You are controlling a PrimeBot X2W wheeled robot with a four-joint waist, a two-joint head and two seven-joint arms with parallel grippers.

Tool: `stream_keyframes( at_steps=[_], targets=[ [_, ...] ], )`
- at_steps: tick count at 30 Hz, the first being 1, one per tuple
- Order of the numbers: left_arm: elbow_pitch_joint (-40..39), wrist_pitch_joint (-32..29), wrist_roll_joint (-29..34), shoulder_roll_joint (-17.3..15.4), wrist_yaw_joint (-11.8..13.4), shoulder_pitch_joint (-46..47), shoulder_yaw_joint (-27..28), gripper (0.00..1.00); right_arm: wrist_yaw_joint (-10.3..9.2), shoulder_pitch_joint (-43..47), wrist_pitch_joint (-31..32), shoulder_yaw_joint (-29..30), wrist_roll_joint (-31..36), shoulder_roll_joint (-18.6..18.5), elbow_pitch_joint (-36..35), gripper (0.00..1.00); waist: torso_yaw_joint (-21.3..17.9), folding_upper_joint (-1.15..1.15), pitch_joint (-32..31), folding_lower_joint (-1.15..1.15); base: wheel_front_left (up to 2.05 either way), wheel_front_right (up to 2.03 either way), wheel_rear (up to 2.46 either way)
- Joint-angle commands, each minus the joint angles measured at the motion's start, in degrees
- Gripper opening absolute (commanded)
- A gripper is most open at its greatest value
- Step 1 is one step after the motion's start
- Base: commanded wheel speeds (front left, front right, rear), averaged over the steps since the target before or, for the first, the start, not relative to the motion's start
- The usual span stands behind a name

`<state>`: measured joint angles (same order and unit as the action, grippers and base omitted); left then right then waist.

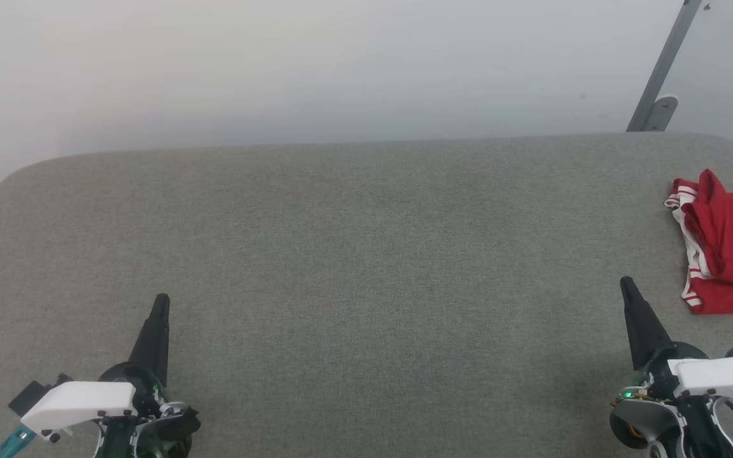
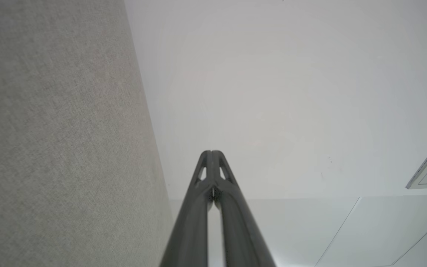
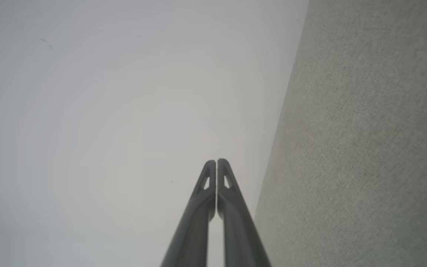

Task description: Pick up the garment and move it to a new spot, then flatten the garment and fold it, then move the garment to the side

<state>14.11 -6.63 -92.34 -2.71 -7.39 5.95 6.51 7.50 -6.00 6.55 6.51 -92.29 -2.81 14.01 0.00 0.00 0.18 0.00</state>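
Your shirt [image 1: 732,248] lies at three o'clock in the head view, at the right end of the padded table [image 1: 354,254] and cut off by the picture's edge. It is soft red jersey in loose, rumpled layers, with its red-and-white striped trim turned toward the middle. Whether that is a rough fold or a heap, you cannot tell. Your right claw [image 1: 625,282] sits near five o'clock, close to the shirt but apart from it, fingers pressed together on nothing. The left claw [image 1: 161,298], at seven o'clock, is closed and empty too — both parked low, probably to leave the wide, felt-like grey cover free for spreading. Behind runs a smooth pale wall [image 1: 277,63].
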Motion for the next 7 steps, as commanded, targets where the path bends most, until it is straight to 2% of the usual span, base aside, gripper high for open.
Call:
stream_keyframes(
  at_steps=[1, 7],
  targets=[
    [-0.05, -0.1, -0.05, -0.09, -0.19, 0.69, 0.15, 0.0, -0.02, -0.44, 0.13, 0.0, -0.25, -0.14, -0.05, 0.0, 0.0, 0.0, 0.0, 0.0, 0.0, 0.0, 0.0],
    [-0.05, -0.1, -0.05, -0.09, -0.19, 0.69, 0.15, 0.0, -0.02, -0.44, 0.13, -0.01, -0.25, -0.14, -0.05, 0.0, 0.0, 0.0, 0.0, 0.0, 0.0, 0.0, 0.0]
  ],
)
